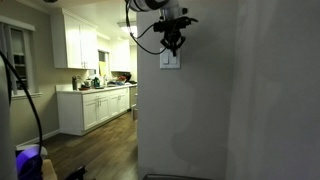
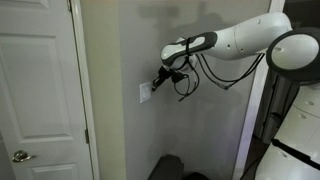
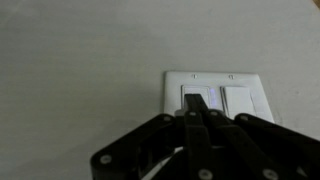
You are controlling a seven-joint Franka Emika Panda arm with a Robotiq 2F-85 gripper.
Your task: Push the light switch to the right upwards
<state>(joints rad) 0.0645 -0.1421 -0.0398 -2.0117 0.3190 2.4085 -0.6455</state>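
Note:
The light switch (image 3: 213, 93) is a small white plate on the plain grey wall, with two rocker panels side by side in the wrist view. It also shows in both exterior views (image 1: 170, 61) (image 2: 146, 93). My black gripper (image 3: 197, 106) is shut, its fingers pressed together, with the tips on the lower part of the left rocker. The right rocker (image 3: 237, 98) is uncovered. In an exterior view the gripper (image 1: 173, 45) hangs over the top of the plate. In an exterior view it (image 2: 160, 80) reaches the plate from the right.
The grey wall (image 1: 230, 100) has a corner edge at its left, with a kitchen of white cabinets (image 1: 95, 105) beyond. A white door (image 2: 35, 90) stands left of the switch. The robot's white arm (image 2: 250, 35) extends from the right.

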